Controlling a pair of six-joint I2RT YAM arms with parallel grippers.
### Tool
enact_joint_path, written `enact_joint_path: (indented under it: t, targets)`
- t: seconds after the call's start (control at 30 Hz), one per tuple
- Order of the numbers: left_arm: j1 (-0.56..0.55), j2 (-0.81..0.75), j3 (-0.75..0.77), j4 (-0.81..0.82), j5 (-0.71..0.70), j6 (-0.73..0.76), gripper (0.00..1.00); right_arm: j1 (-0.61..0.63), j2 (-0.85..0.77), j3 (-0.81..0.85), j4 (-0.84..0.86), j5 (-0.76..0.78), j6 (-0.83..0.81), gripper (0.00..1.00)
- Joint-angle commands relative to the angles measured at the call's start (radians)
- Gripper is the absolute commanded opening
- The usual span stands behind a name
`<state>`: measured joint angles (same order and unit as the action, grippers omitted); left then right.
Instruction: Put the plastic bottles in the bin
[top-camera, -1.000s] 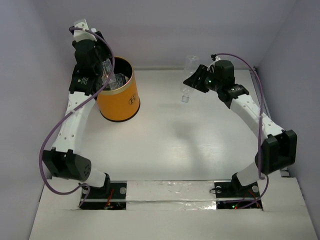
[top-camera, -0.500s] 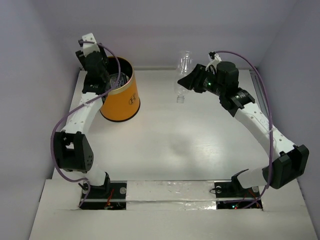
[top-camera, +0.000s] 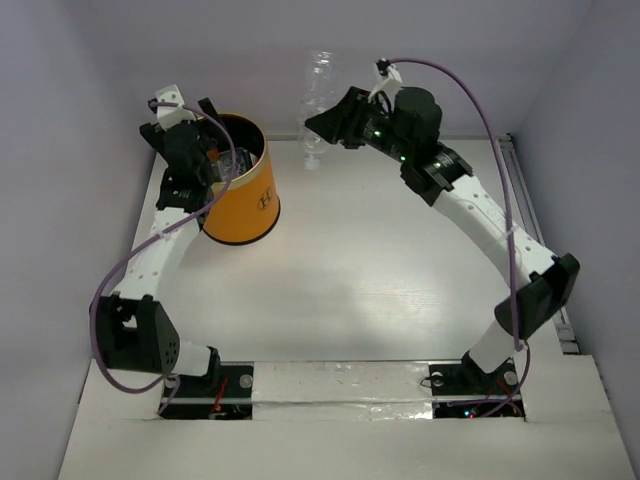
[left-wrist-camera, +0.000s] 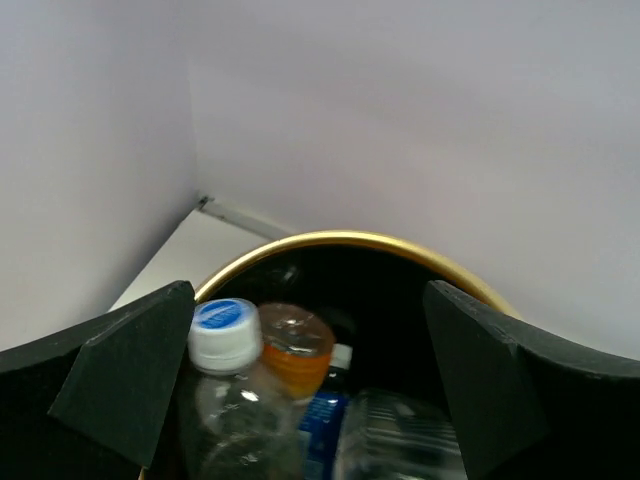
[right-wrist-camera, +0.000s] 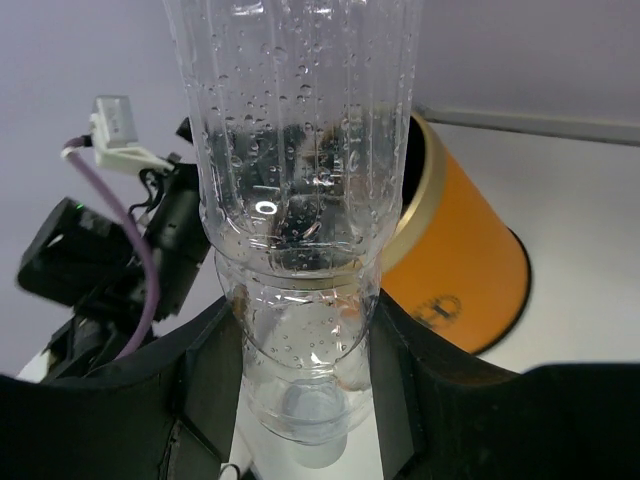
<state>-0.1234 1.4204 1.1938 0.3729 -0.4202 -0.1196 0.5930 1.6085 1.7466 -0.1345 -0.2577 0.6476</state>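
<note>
Tightly clamps, with the right gripper (right-wrist-camera: 305, 395), a clear bottle (right-wrist-camera: 300, 200) near its neck end, droplets inside, aloft to the right of the bin (top-camera: 245, 205) and apart from it. Spreads the left gripper (left-wrist-camera: 305, 390) wide over the bin's mouth, holding nothing. Below it, inside the bin, packed together: white-capped bottle (left-wrist-camera: 225, 335), orange bottle (left-wrist-camera: 297, 345), blue-labelled bottle (left-wrist-camera: 322, 425), ribbed bottle (left-wrist-camera: 400, 440).

Pale booth, white tabletop
A white table (top-camera: 380, 290) sits between plain lilac-grey walls (top-camera: 480, 50). A strip of silver tape (top-camera: 340, 378) runs across its near edge (crinkled, catching the light), and a thin metal rail (top-camera: 511, 165) lies along its right side, by the wall.
</note>
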Motion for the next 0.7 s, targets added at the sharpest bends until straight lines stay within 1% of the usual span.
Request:
enact_joint_path:
  t: [0.0, 0.1, 0.13, 0.17, 0.2, 0.27, 0.3, 0.37, 0.4, 0.43, 0.5, 0.53, 0.67]
  targets:
    - [-0.001, -0.115, 0.079, -0.063, 0.06, -0.08, 0.99, 0.056, 0.085, 0.135, 0.111, 0.032, 0.006, 0.4]
    - [-0.001, -0.164, 0.133, -0.135, 0.112, -0.124, 0.99, 0.097, 0.197, 0.263, 0.157, 0.054, 0.003, 0.4]
    - [-0.001, -0.175, 0.159, -0.153, 0.124, -0.162, 0.99, 0.097, 0.226, 0.298, 0.173, 0.058, 0.009, 0.4]
    - [-0.001, -0.187, 0.168, -0.17, 0.151, -0.184, 0.99, 0.111, 0.287, 0.373, 0.179, 0.057, 0.015, 0.4]
    - [-0.001, -0.21, 0.173, -0.196, 0.165, -0.204, 0.99, 0.125, 0.319, 0.41, 0.185, 0.057, 0.021, 0.4]
    - [-0.001, -0.238, 0.17, -0.221, 0.207, -0.273, 0.99, 0.143, 0.411, 0.476, 0.207, 0.09, 0.006, 0.41]
    - [-0.001, -0.264, 0.162, -0.239, 0.224, -0.297, 0.99, 0.157, 0.445, 0.548, 0.208, 0.112, -0.002, 0.41]
    - [-0.001, -0.293, 0.129, -0.255, 0.271, -0.357, 0.99, 0.157, 0.505, 0.62, 0.213, 0.17, -0.009, 0.43]
    - [-0.001, -0.319, 0.115, -0.276, 0.271, -0.357, 0.97, 0.166, 0.563, 0.649, 0.217, 0.188, -0.008, 0.43]
    - [-0.001, -0.331, 0.099, -0.293, 0.282, -0.38, 0.96, 0.175, 0.591, 0.713, 0.217, 0.213, -0.003, 0.45]
    - [-0.001, -0.362, 0.096, -0.333, 0.281, -0.384, 0.93, 0.189, 0.648, 0.781, 0.208, 0.228, -0.012, 0.45]
    - [-0.001, -0.371, 0.099, -0.371, 0.276, -0.384, 0.93, 0.215, 0.691, 0.822, 0.205, 0.251, -0.049, 0.46]
    - [-0.001, -0.429, 0.083, -0.439, 0.251, -0.402, 0.91, 0.28, 0.768, 0.85, 0.222, 0.316, -0.118, 0.48]
